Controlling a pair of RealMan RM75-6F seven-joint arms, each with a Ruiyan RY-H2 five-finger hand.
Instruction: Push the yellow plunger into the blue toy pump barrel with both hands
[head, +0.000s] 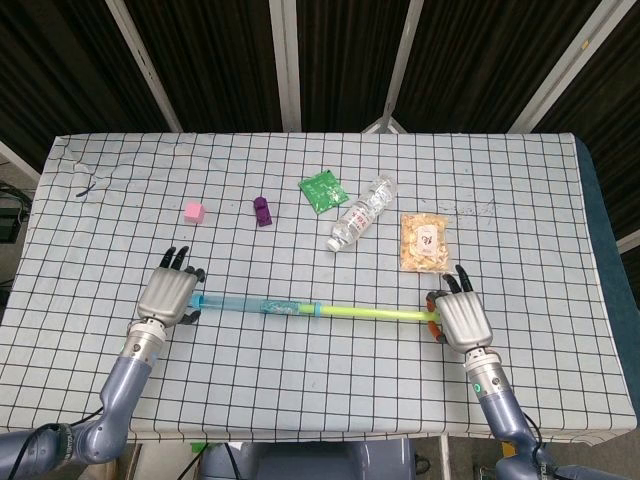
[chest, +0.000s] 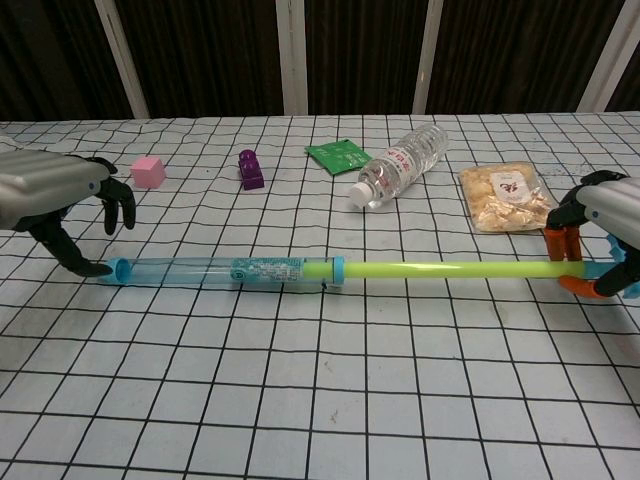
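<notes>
The blue toy pump barrel (head: 255, 304) (chest: 225, 269) lies lengthwise across the front of the checked table. The yellow plunger (head: 370, 314) (chest: 450, 269) sticks far out of its right end. My left hand (head: 172, 295) (chest: 55, 190) arches over the barrel's capped left tip (chest: 119, 268), fingers apart, thumb tip touching the table right beside the cap. My right hand (head: 460, 318) (chest: 612, 232) grips the plunger's blue handle (head: 432, 308) (chest: 567, 248) at the far right.
Behind the pump lie a pink cube (head: 194, 211) (chest: 148, 171), a purple block (head: 262, 211) (chest: 250, 169), a green packet (head: 322, 190) (chest: 338, 154), a lying water bottle (head: 362, 212) (chest: 402, 164) and a snack bag (head: 424, 241) (chest: 505, 197).
</notes>
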